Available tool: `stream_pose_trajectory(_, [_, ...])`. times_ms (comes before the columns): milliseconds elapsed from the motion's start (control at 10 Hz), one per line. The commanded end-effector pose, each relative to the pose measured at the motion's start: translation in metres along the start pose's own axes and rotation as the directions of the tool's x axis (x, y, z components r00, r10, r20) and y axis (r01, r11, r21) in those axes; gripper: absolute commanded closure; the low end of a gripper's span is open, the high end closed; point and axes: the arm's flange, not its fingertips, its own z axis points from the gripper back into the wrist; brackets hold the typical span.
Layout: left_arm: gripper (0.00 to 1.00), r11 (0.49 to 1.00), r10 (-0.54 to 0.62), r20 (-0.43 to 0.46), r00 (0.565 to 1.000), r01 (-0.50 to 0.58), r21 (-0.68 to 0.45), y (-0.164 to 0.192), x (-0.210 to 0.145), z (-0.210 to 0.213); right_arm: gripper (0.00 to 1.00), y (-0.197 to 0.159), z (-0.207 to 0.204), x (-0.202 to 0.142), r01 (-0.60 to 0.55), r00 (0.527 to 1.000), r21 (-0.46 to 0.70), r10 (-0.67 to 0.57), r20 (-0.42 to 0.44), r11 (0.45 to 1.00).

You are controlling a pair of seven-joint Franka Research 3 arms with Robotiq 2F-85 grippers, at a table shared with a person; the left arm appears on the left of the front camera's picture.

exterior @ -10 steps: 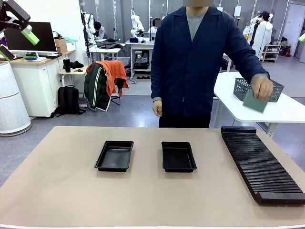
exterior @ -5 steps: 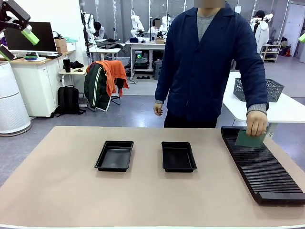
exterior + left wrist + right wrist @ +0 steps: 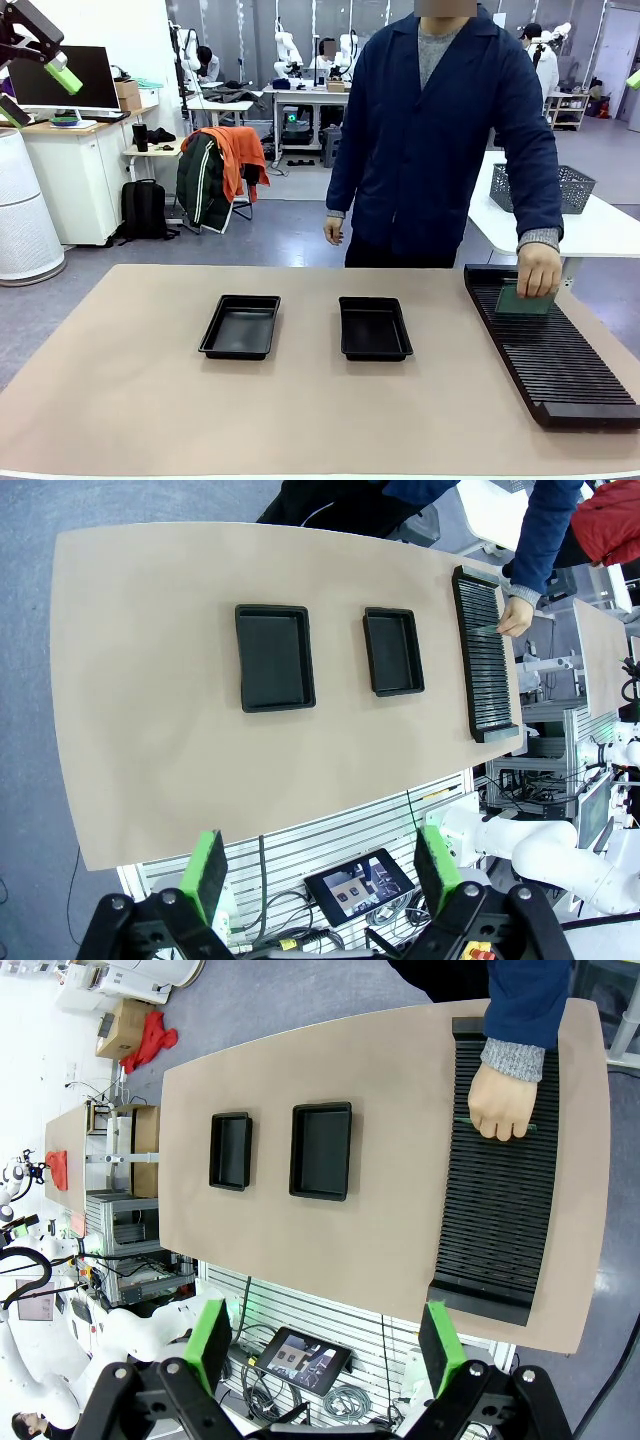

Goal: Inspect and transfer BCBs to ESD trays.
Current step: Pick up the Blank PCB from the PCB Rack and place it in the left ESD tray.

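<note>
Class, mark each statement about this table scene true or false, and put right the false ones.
1. Both ESD trays are empty. True.
2. The person's hand holds a BCB over a tray. False: it holds the board at the far end of the slotted rack.
3. The left tool and the right tool are both open and hold nothing. True.
4. The rack lies on the robot's left. False: it lies on the right side of the table.
</note>
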Motion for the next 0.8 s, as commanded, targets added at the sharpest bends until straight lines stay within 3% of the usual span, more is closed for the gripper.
stream_pose_trajectory(0, [0.0,1.0,0.004,0.011,1.0,-0.004,-0.01,0.0009,0.0003,0.0002,0.0,0.0007,0.0003,-0.0001,-0.003,1.0,0.0,0.003,0.001,1.0])
stream_pose_trajectory(700, [0.0,1.0,0.004,0.011,1.0,-0.004,-0.01,0.0009,0.0003,0.0002,0.0,0.0007,0.0003,-0.0001,-0.003,1.0,0.0,0.003,0.001,1.0])
